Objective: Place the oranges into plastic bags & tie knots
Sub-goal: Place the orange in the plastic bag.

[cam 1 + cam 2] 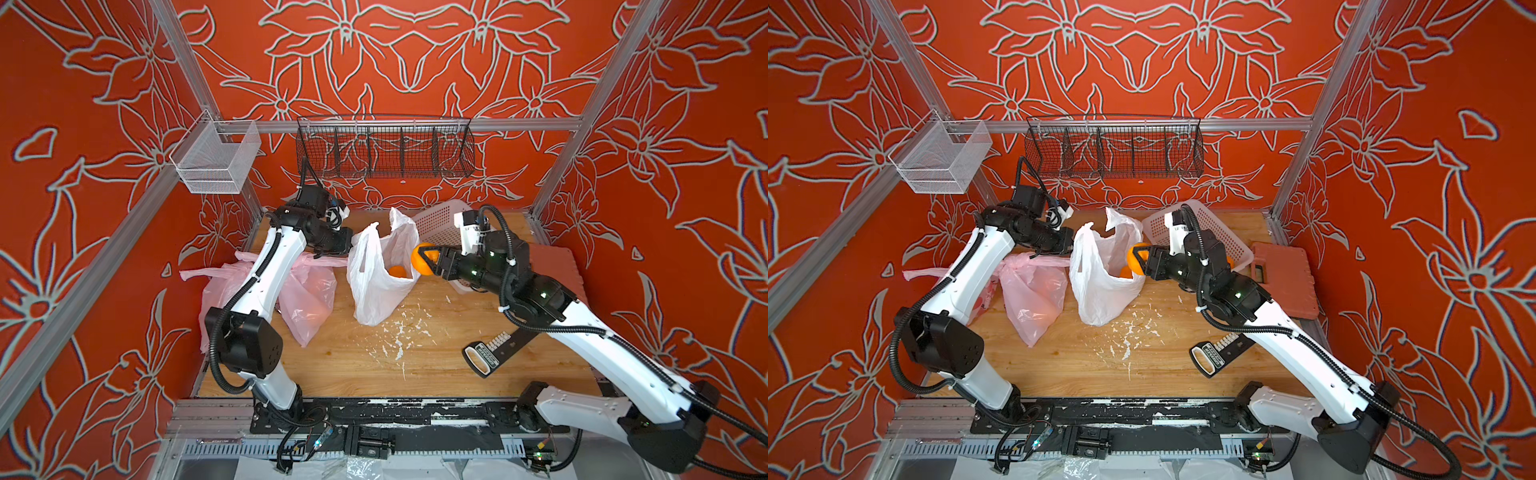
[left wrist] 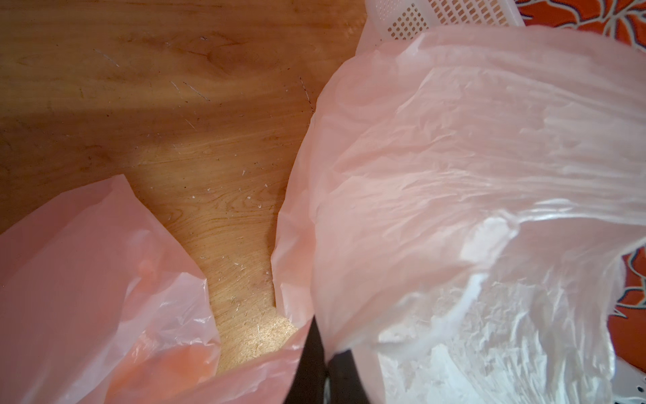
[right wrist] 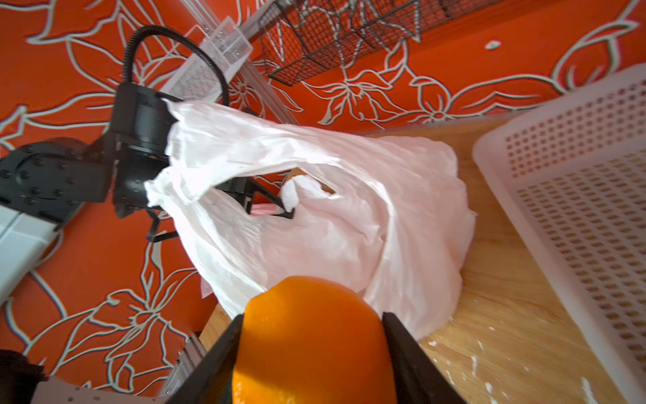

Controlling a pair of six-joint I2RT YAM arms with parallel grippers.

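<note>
While the limp, thin white bag (image 1: 376, 291) stood on the worktop (image 1: 353, 361), the left tool (image 1: 348, 246) was pinched shut on its upper edge, propping the mouth; likely best gripped at bunched film. Meanwhile the right tool (image 3: 313, 318) was clamped across a firm, probably slick orange (image 1: 419, 257) at that mouth, and another orange (image 1: 398, 271) lay inside.

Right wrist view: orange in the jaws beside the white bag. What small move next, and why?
Probably ease the right jaws forward over the mouth of the white bag before releasing. The held orange sits at its rim, not inside; the left jaws hold one handle up, and another orange lies within.
</note>
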